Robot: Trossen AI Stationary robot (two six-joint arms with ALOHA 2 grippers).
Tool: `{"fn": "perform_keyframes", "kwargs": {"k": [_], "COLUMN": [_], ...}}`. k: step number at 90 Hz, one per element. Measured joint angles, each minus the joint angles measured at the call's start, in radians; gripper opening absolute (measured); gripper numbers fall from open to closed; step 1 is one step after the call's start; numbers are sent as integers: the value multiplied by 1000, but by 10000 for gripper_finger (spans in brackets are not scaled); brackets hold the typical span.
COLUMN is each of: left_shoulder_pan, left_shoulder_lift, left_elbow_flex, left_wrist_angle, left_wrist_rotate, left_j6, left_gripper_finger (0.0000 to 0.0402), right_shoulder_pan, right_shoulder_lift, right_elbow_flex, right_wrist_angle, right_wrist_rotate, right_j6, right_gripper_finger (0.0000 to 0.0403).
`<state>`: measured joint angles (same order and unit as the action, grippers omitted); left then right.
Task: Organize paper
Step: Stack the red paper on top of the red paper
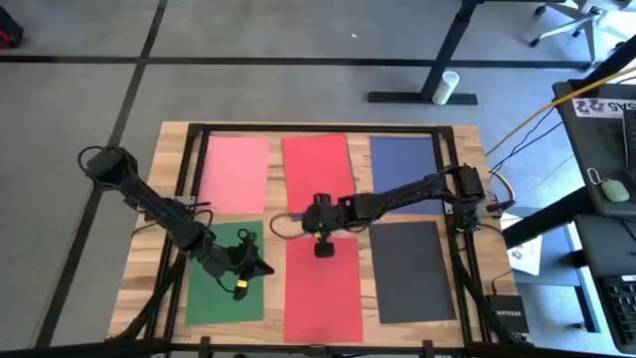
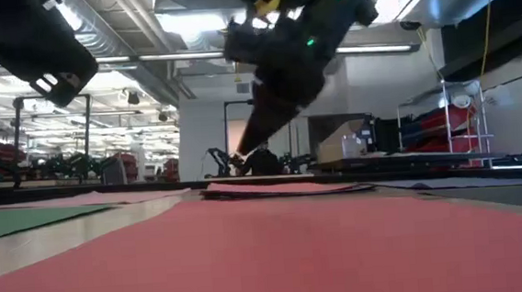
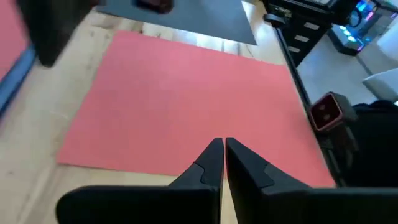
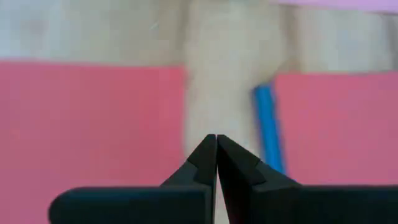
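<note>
LAYOUT: six sheets flat in two rows on tabletop [image 1: 169, 179] | RIGHT: right gripper [image 1: 324, 249] over near red sheet [image 1: 323, 288], jaws clenched, empty | LEFT: left gripper [image 1: 241, 288] over green sheet [image 1: 225, 273], jaws clenched, empty | ADVICE: judged, release jaws, pinch a sheet edge, lift low to avoid creasing.

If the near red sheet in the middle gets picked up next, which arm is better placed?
Probably the right. Its hand, fingers shut and empty, hangs at the far edge of the near red sheet. The left hand, also shut, sits over the green sheet, beside the red one.
</note>
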<state>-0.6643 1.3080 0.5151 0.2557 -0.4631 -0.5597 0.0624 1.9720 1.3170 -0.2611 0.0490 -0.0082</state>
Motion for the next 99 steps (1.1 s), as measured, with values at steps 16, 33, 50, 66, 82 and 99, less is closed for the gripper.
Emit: {"fn": "perform_keyframes", "kwargs": {"k": [16, 33, 50, 66, 82, 99], "left_shoulder_pan": [13, 13, 18, 26, 25, 26], "left_shoulder_lift": [0, 0, 0, 0, 0, 0], "left_elbow_flex": [0, 0, 0, 0, 0, 0], "left_wrist_angle": [-49, -68, -74, -76, -76, -91], "left_wrist_rotate": [0, 0, 0, 0, 1, 1], "left_j6": [15, 20, 25, 29, 33, 15], "left_gripper_finger": [0, 0, 0, 0, 0, 0], "right_shoulder_pan": [-67, -104, -107, -130, -155, -161], "right_shoulder_lift": [29, 91, 117, 155, 158, 158], "right_elbow_flex": [1, 0, 0, 0, 1, 1], "right_wrist_angle": [61, 117, 174, 170, 174, 175], "right_wrist_rotate": [-15, -88, -88, -88, -87, -94], "right_j6": [-39, -48, -50, -57, -52, -49], "right_gripper_finger": [62, 119, 129, 127, 127, 104]}}
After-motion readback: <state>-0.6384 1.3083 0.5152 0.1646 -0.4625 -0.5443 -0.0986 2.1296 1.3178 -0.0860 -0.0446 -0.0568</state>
